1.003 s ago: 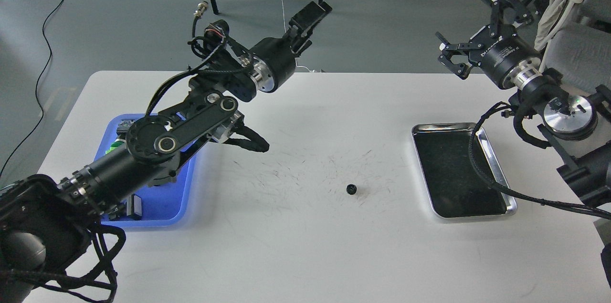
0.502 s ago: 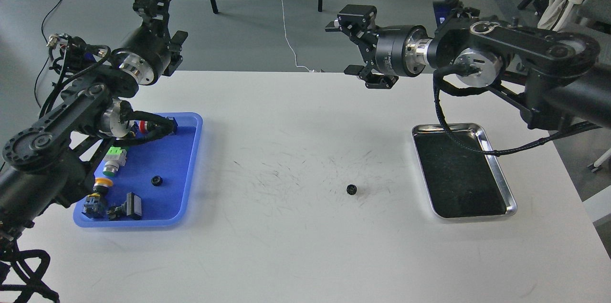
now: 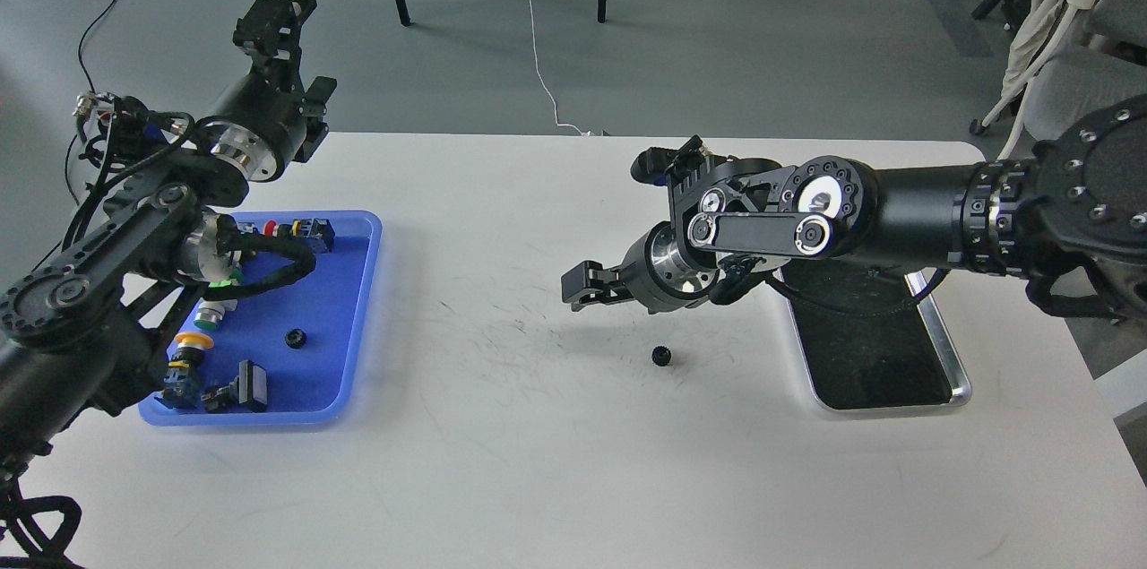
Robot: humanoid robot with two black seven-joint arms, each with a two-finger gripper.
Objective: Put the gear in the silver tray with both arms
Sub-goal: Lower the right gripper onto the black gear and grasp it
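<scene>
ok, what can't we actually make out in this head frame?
- Silver tray: far end hidden by the right arm.
- Right claw: small and dark, open or shut unclear.
- Left claw: seen from behind, open, exact width unclear.
- Blue tray: left part covered by the left arm.

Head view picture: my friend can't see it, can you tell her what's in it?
A small black toothed gear lies on a scuffed white table, with the right gripper hovering near it. A shiny silver metal tray sits right, a blue plastic tray of parts left, under the raised left gripper.

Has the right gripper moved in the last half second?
Yes. The right gripper has come down and toward the robot's left, from above the table's far edge to just beyond the gear.
</scene>
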